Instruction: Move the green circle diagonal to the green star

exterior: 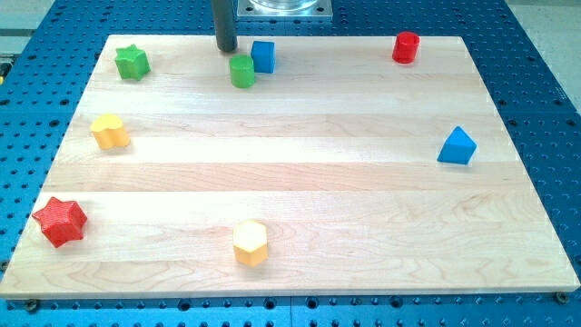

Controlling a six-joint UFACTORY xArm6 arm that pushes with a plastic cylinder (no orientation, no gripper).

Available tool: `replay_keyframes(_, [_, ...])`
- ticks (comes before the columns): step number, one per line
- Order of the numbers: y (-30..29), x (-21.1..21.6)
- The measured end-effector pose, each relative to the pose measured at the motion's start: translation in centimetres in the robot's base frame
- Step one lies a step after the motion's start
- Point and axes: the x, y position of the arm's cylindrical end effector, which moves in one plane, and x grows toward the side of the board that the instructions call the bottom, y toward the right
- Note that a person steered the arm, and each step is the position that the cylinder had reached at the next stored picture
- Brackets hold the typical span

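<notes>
The green circle [242, 71] is a short green cylinder near the view's top, left of centre. The green star [132, 62] lies at the board's top left corner, well to the circle's left. My tip [225, 49] stands just up and left of the green circle, a small gap between them. A blue cube [263, 56] sits right against the circle's upper right.
A red cylinder [406, 47] is at the top right. A blue triangular block [457, 146] is at the right. A yellow heart-like block [110, 132] is at the left, a red star [60, 221] at bottom left, a yellow hexagon [251, 242] at bottom centre.
</notes>
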Motion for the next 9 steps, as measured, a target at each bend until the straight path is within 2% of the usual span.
replay_keyframes(2, [0.2,0.7])
replay_keyframes(5, [7.8,12.6])
replay_keyframes(6, [6.3,15.6])
replay_keyframes(7, [6.2,11.7])
replay_keyframes(8, [1.7,11.6])
replay_keyframes(9, [1.0,15.9])
